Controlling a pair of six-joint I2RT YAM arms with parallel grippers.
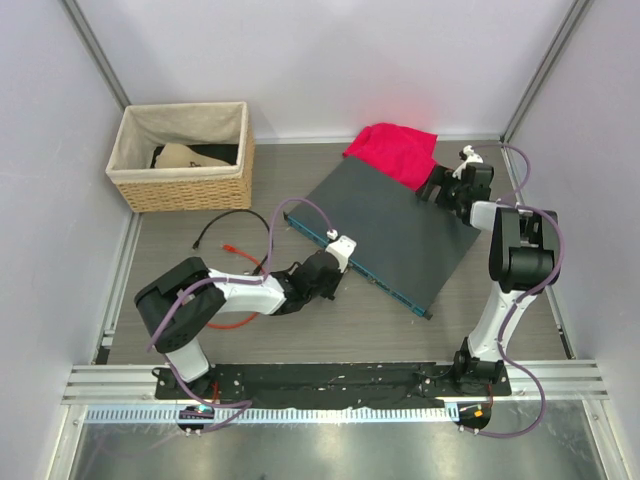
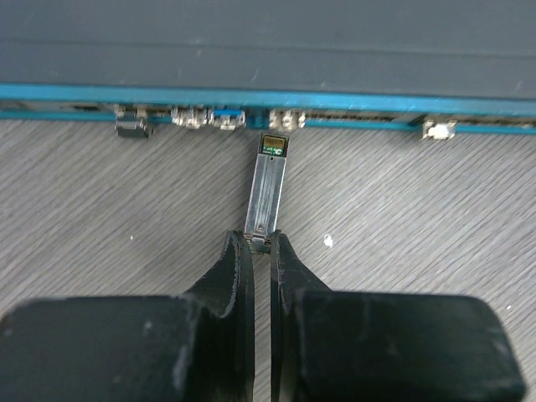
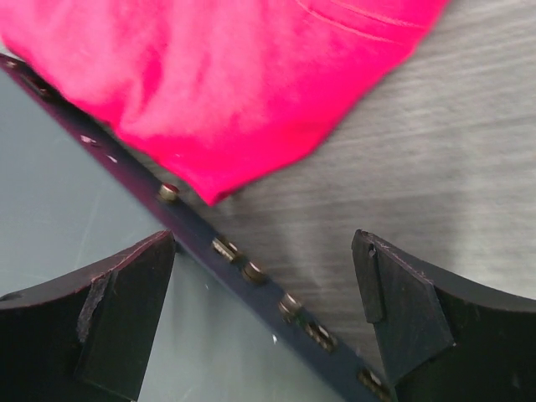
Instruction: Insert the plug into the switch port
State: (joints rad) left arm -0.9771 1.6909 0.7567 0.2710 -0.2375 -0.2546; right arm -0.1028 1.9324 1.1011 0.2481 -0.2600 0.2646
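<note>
My left gripper [image 2: 261, 244] is clamped on the slim silver metal plug [image 2: 268, 188]. Its long axis points at the small switch port [image 2: 285, 120] just ahead, seemingly slightly right, in the teal-blue front face [image 2: 377, 102].

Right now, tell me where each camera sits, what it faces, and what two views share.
Top: above and behind the arms, looking down at the table; both show.
Left wrist: on that arm, faces the switch's blue front; left tool pinching the plug.
Right wrist: on that arm, looks down on the switch's edge and cloth; open right tool.
Shared: both wrist views show the switch.
</note>
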